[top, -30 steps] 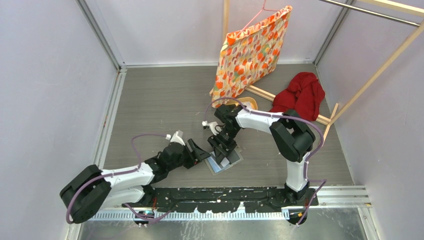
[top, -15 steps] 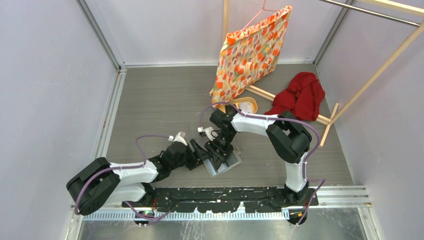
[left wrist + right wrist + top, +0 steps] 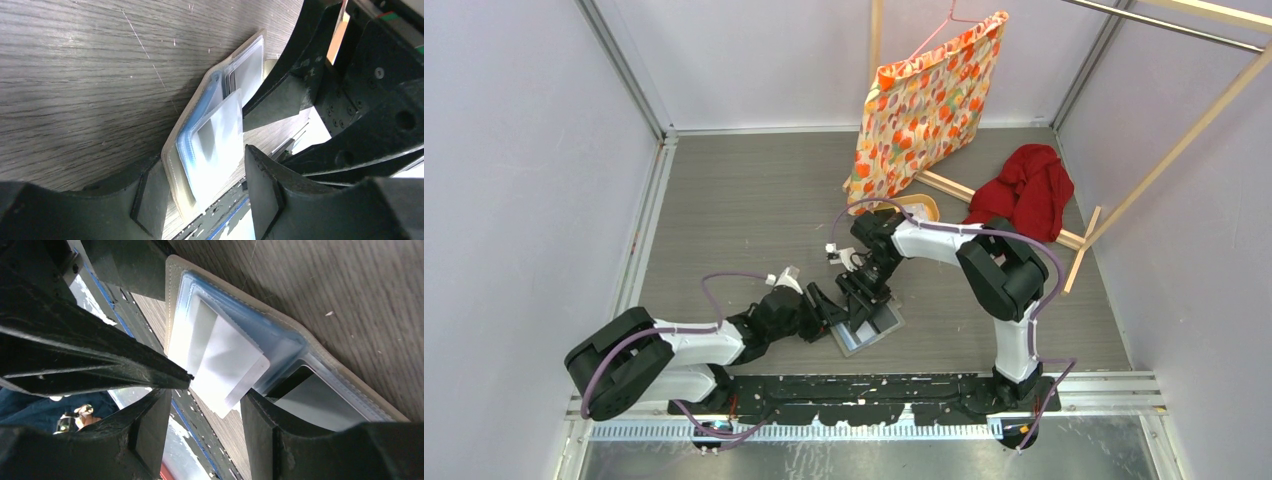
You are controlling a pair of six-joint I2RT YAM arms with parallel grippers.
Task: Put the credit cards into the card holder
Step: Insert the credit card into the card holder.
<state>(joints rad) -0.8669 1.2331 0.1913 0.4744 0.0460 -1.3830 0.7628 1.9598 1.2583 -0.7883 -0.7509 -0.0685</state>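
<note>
The card holder (image 3: pixel 876 326) lies open on the table between the two arms. Its grey-olive rim and blue-white pockets show in the left wrist view (image 3: pixel 172 165) and the right wrist view (image 3: pixel 280 335). A white credit card (image 3: pixel 227 365) sticks partly out of a clear pocket. A grey card (image 3: pixel 315 405) sits in the other half. My left gripper (image 3: pixel 829 312) is open, its jaws (image 3: pixel 200 195) straddling the holder's near edge. My right gripper (image 3: pixel 861 298) is open just above the holder, its jaws (image 3: pixel 205 425) either side of the white card's free end.
An oval tan wooden tray (image 3: pixel 921 207) lies behind the right arm. A patterned cloth bag (image 3: pixel 924 100) hangs on a hanger at the back. A red cloth (image 3: pixel 1024 190) lies on wooden frame bars (image 3: pixel 954 187) at the right. The black base plate (image 3: pixel 874 388) runs along the near edge.
The left arm has stayed at the holder's left edge. The holder has shifted a little to the left and nearer. The right gripper has stayed over it.
</note>
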